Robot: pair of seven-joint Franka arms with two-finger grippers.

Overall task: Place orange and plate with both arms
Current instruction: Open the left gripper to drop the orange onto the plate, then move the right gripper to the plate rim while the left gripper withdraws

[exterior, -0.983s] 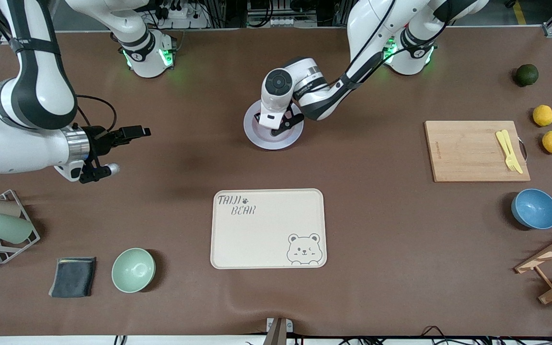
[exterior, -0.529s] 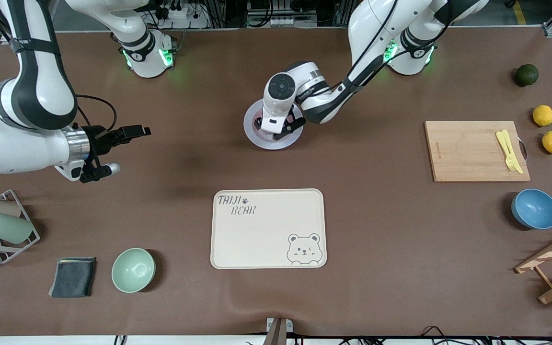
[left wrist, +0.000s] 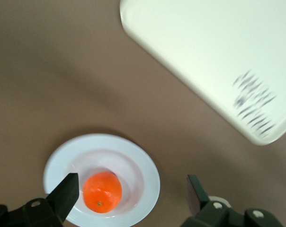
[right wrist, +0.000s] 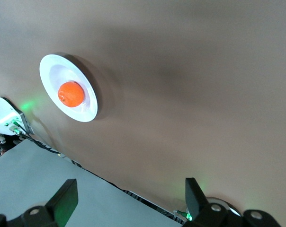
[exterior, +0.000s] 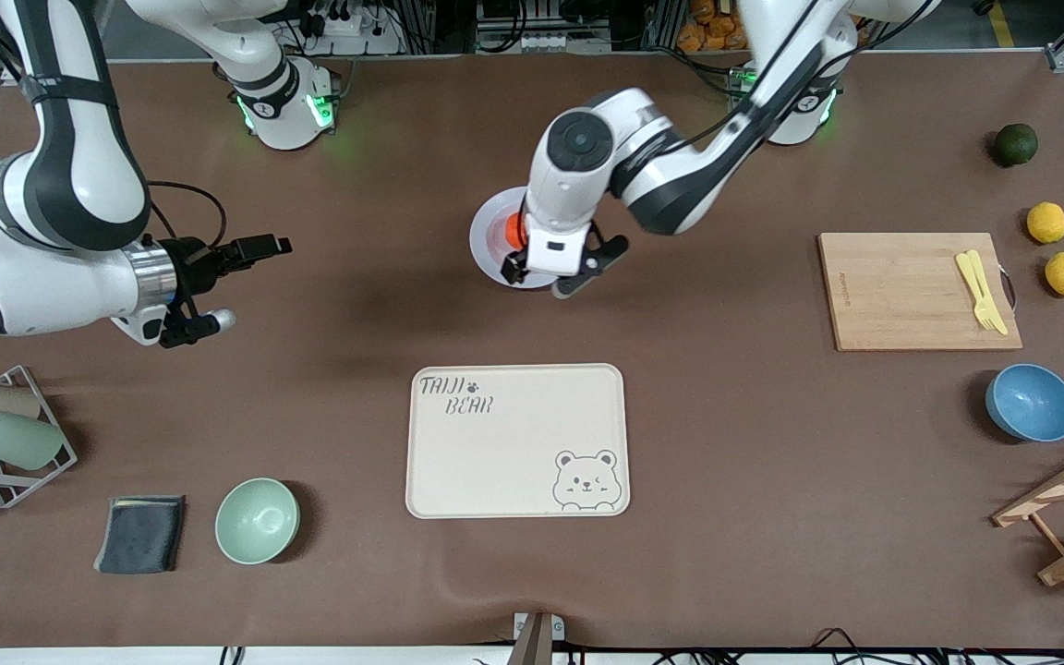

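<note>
Starting at the right arm's end of the brown worktop, we are seeing the right gripper hanging over bare surface, well apart from the round pale lavender-white shallow plate. Its fingers are standing apart with nothing between them, and this arm is waiting with its gripper held high and slanting down, pointed toward the middle of the worktop.

Toward the middle, the small round red-orange orange is sitting in the well of the plate, and the plate is resting flat on the worktop, farther from the front camera than the cream rectangular bear-printed tray. The left wrist view is showing the orange lying free on the plate, touched by neither finger.

The left gripper is hovering over the plate's rim on the tray-facing side, fingers spread wide and empty, wrist pointing straight down. So the orange is lying just off the fingers toward the robots' bases. We are judging that the left arm is far nearer to the plate, and that the plate is already in its place.
</note>
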